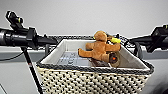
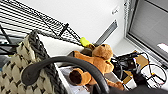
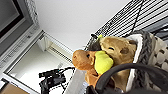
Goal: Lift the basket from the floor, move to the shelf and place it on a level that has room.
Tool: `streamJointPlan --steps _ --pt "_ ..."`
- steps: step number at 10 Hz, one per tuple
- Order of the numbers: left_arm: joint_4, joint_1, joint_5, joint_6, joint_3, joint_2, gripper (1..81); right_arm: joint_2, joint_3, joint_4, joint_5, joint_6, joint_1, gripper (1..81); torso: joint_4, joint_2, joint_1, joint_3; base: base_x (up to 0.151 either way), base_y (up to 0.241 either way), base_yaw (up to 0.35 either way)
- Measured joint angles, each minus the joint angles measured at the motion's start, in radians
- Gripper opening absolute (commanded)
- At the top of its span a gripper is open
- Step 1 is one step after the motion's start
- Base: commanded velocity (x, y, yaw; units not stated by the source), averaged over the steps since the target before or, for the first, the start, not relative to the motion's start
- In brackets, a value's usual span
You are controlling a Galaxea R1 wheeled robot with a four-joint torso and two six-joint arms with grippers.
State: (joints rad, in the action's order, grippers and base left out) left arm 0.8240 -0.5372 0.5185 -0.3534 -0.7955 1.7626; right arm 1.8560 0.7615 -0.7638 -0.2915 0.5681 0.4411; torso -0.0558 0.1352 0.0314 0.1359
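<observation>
Left arm (image 1: pixel 22 37) reaches in level from the left edge of the head view, dark and straight, its end meeting the basket's (image 1: pixel 95 77) left side near a dark loop handle (image 1: pixel 47 48). Left wrist view: that loop handle (image 2: pixel 65 66) arcs close across the camera; finger state cannot be told.

Basket centred and raised high in the head view, between both arms, woven cream wall facing the camera, dark rim level, white lining inside. Brown plush toy (image 1: pixel 100 48) lies inside toward the right, with a yellow-green item (image 1: pixel 115 40) by it.

Black wire shelf (image 2: pixel 22 17) tier runs just behind the basket's far rim.

Right arm (image 1: pixel 152 40) comes in level from the right edge to the other handle (image 1: pixel 138 50); fingers cannot be made out.
</observation>
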Motion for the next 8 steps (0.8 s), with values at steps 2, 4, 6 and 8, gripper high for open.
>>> streamJointPlan --steps 2,4,6,8 --pt "0.018 -0.024 0.001 0.0 -0.029 0.041 1.0 0.0 0.038 0.0 -0.031 0.029 0.051 1.0 0.0 0.0 0.0 0.0 0.0 0.0 0.0" --pt "0.039 -0.047 0.008 -0.001 -0.055 0.077 1.0 0.013 0.077 0.001 -0.068 0.06 0.108 1.0 0.0 0.0 0.0 0.0 0.0 0.0 0.0" --pt "0.069 -0.093 0.028 -0.01 -0.091 0.108 1.0 0.054 0.129 0.002 -0.087 0.081 0.134 1.0 0.0 0.0 0.0 0.0 0.0 0.0 0.0" --pt "0.1 -0.128 0.057 -0.011 -0.153 0.133 1.0 0.093 0.18 0.001 -0.097 0.091 0.156 1.0 0.0 0.0 0.0 0.0 0.0 0.0 0.0"
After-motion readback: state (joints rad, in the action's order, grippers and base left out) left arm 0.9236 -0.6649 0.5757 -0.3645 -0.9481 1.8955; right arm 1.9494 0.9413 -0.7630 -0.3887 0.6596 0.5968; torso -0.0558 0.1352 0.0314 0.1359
